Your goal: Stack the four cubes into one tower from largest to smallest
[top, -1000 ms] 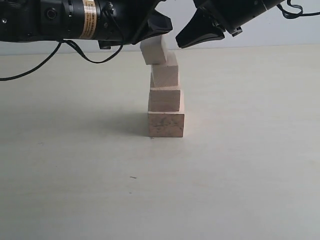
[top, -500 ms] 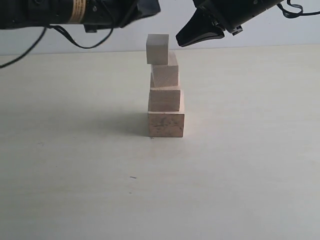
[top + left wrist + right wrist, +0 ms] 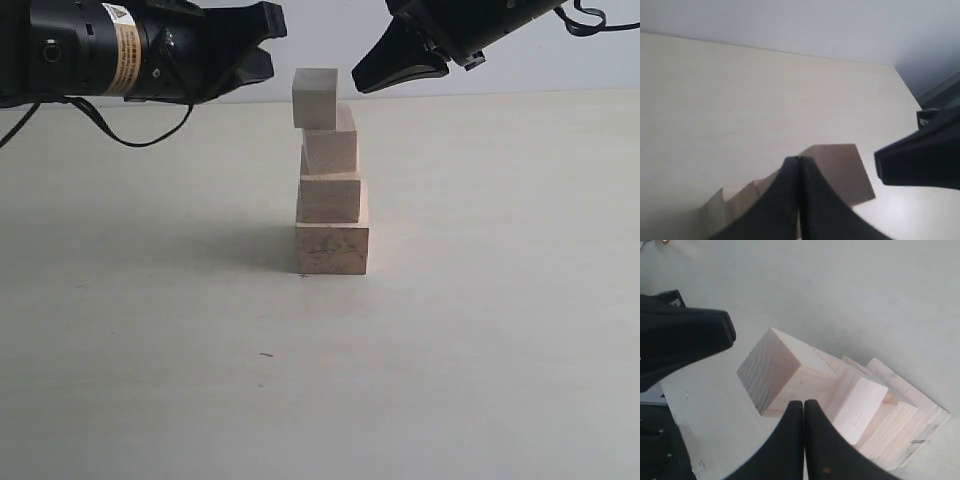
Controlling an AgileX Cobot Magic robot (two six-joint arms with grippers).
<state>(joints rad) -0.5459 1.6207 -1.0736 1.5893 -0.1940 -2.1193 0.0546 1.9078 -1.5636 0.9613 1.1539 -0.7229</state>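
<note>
A 4-cube tower is seen on the table. The left gripper and right gripper are held closed and empty, left and right of the top cube.

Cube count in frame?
4, stacked: largest cube on the table, second-largest cube on it, third cube above that, smallest cube on top. None visible elsewhere.

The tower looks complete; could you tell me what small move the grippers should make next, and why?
Probably nudge the top cube to the right with the shut left gripper. All four cubes stand stacked, the smallest cube overhangs toward the left gripper, and the right one, shut, hovers close beside it, so a sideways nudge might centre it.
</note>
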